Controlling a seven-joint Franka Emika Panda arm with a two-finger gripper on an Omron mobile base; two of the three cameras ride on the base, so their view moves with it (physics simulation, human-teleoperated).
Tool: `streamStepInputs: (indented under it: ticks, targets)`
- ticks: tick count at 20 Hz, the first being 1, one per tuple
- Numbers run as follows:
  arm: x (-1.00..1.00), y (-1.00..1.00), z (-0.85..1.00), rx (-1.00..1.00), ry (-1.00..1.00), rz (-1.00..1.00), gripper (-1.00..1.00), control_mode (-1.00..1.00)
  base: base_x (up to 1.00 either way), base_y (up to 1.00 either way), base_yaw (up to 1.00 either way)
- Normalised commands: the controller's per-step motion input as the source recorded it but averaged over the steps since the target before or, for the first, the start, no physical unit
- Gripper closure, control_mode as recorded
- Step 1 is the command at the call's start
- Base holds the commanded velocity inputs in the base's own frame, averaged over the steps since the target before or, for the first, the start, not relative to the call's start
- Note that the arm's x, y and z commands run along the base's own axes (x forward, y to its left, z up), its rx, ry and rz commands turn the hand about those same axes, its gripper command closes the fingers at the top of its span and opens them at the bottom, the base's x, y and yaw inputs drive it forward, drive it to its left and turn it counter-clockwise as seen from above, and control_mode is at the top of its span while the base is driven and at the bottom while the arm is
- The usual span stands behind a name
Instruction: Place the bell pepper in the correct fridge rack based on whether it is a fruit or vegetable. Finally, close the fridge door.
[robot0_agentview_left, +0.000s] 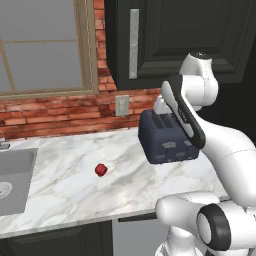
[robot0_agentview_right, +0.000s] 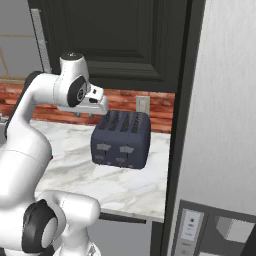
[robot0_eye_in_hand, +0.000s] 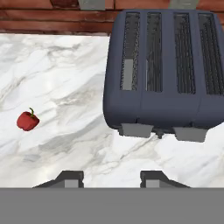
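Red bell pepper (robot0_agentview_left: 101, 170) sits on the marble counter (robot0_agentview_left: 65, 185), out in the open approx mid-counter, w/ the sink (robot0_agentview_left: 12, 177) off to its left and the dark blue toaster (robot0_agentview_left: 167, 137) well apart to its right. In the hand view the pepper (robot0_eye_in_hand: 28, 120) lies at the left, green stem up, nothing touching it, and the toaster (robot0_eye_in_hand: 168, 74) takes up the upper right w/ its four slots facing the camera and two grey levers on the near face. Gripper (robot0_eye_in_hand: 113, 178) hangs above the counter in front of the toaster, well clear of the pepper; its two dark tips poke up at the bottom of the hand view w/ bare marble showing between them and nothing held. Jaws read as open, i.e. w/ a wide gap between the tips, empty. From the right base view the arm folds up over the toaster (robot0_agentview_right: 121, 139), wrist near the brick wall (robot0_agentview_right: 155, 107) under the dark upper cabinet (robot0_agentview_right: 115, 40). Silver-grey fridge (robot0_agentview_right: 220, 125) stands at the counter's right end, its front w/ a dispenser panel low down. A window (robot0_agentview_left: 42, 47) is above the sink in the left base view, plus a wall outlet (robot0_agentview_left: 122, 105) on the brick behind the counter.
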Motion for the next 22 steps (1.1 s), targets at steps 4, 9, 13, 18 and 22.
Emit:
streamStepInputs:
  ticks: [4, 9, 13, 18, 22]
  targets:
    - [-0.14, 0.10, -0.18, 0.00, -0.01, 0.00, -1.00, -1.00, 0.00, 0.00, 0.00]
    - [-0.15, 0.53, -0.40, -0.02, 0.00, -0.02, -1.00, -1.00, 0.00, 0.00, 0.00]
    - [-0.22, 0.63, -0.39, 0.00, -0.02, -0.05, -1.00, -1.00, 0.00, 0.00, 0.00]
    - [-0.31, 0.67, -0.48, 0.00, -0.07, -0.14, -1.00, -1.00, 0.00, 0.00, 0.00]
    - [-0.31, 0.52, -0.61, 0.00, -0.07, -0.19, -1.00, -1.00, 0.00, 0.00, 0.00]
